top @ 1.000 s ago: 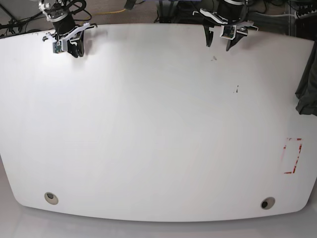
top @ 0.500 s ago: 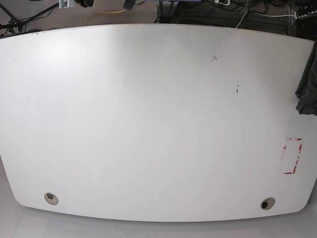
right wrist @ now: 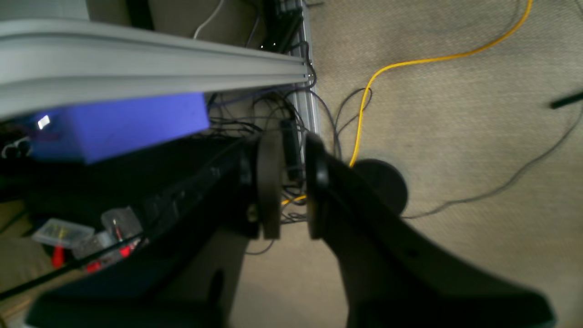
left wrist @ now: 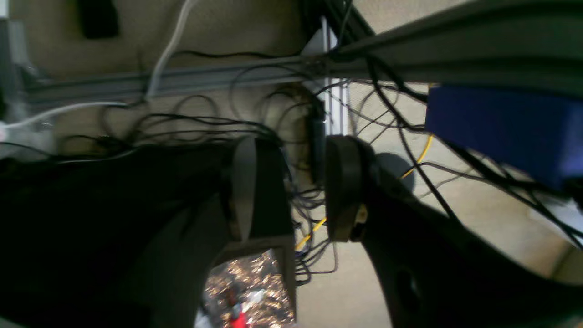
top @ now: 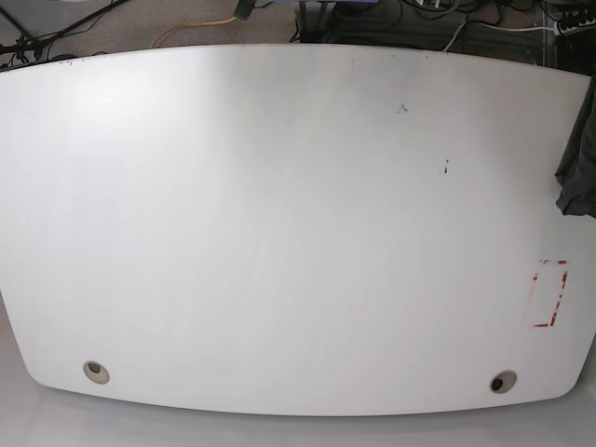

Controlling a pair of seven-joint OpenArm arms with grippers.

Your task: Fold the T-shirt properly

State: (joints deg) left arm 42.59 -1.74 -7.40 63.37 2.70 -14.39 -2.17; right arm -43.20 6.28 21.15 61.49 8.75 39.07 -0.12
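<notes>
The left gripper [left wrist: 300,191] stands with its jaws apart, nothing between them, pointed at a tangle of black cables [left wrist: 255,127] and a blue box [left wrist: 501,127] at the right of its wrist view. The right gripper [right wrist: 291,182] holds its jaws slightly apart too, empty, over carpet crossed by a yellow cable [right wrist: 387,68]. In the base view neither arm shows; the white table [top: 279,233] lies bare, and the T-shirt [top: 579,158] hangs dark at the right edge of the frame, above a red rectangle mark [top: 549,293].
</notes>
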